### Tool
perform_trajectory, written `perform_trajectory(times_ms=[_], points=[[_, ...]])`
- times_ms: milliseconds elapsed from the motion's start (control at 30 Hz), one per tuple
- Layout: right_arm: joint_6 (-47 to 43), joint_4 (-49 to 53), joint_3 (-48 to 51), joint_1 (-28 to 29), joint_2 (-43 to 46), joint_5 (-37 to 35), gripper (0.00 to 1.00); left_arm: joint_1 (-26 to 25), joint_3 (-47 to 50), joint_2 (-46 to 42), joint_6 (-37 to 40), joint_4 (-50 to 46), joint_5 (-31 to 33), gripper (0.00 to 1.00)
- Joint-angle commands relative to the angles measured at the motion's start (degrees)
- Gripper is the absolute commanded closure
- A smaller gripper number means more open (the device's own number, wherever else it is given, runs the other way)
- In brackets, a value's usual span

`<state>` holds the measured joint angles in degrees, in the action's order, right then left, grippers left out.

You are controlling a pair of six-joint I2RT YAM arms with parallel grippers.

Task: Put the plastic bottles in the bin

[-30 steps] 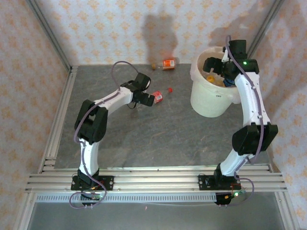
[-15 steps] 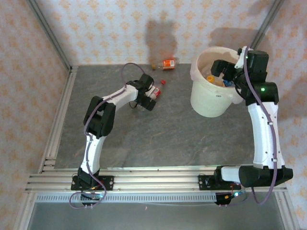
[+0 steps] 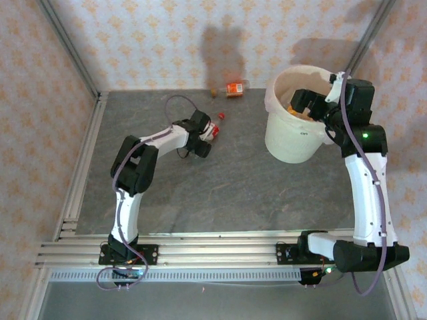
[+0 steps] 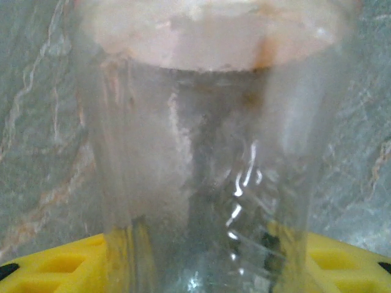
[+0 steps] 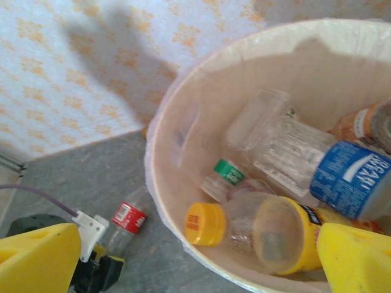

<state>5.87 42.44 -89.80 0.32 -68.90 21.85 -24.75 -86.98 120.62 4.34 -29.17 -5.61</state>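
A clear plastic bottle (image 3: 215, 129) with a red label and red cap lies on the grey table left of the bin. My left gripper (image 3: 203, 138) is shut on its lower body; in the left wrist view the clear ribbed bottle (image 4: 208, 159) sits between the yellow fingers (image 4: 52, 268). A second bottle (image 3: 233, 89) with an orange label lies by the back wall. The cream bin (image 3: 293, 141) stands at the back right with several bottles inside, among them a yellow-capped one (image 5: 256, 232) and a blue-labelled one (image 5: 354, 177). My right gripper (image 3: 305, 102) hangs open over the bin (image 5: 154, 152), empty.
Patterned walls close in the back and both sides, and a metal rail runs along the table's left edge (image 3: 83, 160). The open grey floor (image 3: 247, 187) stretches in front of the bin. A purple cable (image 3: 177, 100) loops above the left wrist.
My left gripper has closed around the red-labelled bottle, which swung so its cap points toward the back wall. The right arm rose and drew back a little over the bin, still open.
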Motion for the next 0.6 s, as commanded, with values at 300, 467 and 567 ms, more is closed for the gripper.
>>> perform_trajectory(times_ms=[300, 467, 567], points=[[3.5, -8.0, 4.0, 4.4, 0.8, 8.0, 0.01, -1.4, 9.9, -22.8, -10.4, 10.8, -12.6, 0.58], [5.9, -10.9, 4.8, 7.1, 0.8, 10.2, 0.01, -5.3, 9.3, -28.9, -12.7, 12.6, -18.5, 0.58], [7.9, -12.0, 4.4, 7.7, -0.3, 12.7, 0.01, -7.5, 8.5, -31.2, -14.8, 14.4, -22.2, 0.59]])
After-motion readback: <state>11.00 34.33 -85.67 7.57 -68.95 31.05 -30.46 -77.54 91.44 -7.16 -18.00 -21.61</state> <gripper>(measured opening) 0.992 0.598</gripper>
